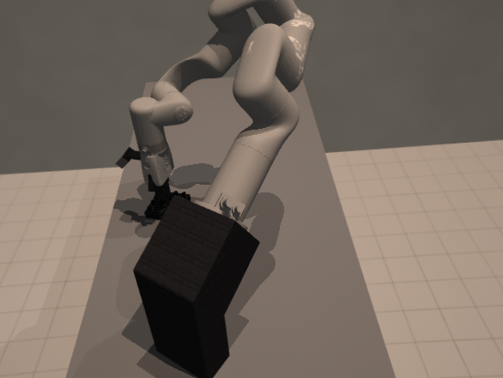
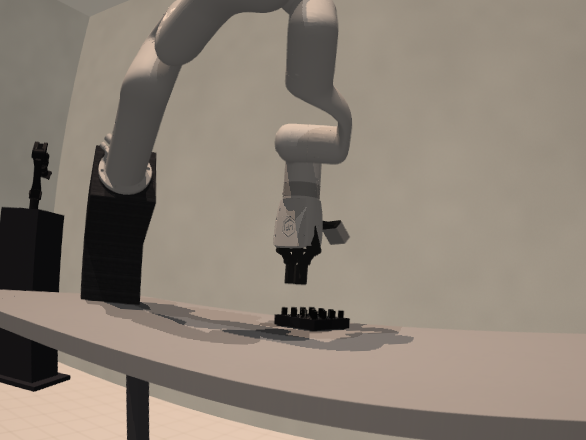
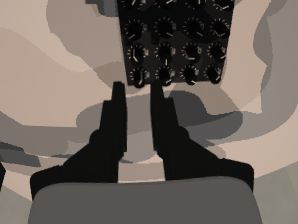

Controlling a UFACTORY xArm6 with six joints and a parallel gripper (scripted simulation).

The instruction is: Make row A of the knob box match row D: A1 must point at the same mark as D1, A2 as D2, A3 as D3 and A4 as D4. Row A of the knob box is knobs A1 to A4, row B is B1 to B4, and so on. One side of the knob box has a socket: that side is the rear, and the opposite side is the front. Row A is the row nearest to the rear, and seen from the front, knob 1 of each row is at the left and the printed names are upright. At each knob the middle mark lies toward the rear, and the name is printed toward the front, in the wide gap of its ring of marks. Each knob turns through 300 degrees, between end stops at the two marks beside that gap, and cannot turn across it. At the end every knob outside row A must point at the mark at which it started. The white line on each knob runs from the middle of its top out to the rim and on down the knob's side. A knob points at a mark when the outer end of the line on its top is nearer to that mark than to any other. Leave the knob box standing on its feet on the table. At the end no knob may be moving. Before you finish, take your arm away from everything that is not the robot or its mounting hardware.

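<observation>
The knob box (image 3: 176, 32) is a black square panel with four rows of dark knobs inside white rings of marks. It stands flat on the table, also in the exterior view (image 2: 311, 319), and is partly hidden behind the arm's pedestal in the top view (image 1: 165, 206). My gripper (image 3: 138, 96) hangs straight down well above the box, over the edge row nearest me in the wrist view. It also shows in the exterior view (image 2: 296, 280). Its fingers stand a narrow gap apart with nothing between them. The knob names are too small to read.
The arm's dark pedestal (image 1: 195, 258) stands on the table well apart from the box. A black stand with a small black robot arm is off the table at the left. The table's front edge (image 2: 300, 400) curves below the box.
</observation>
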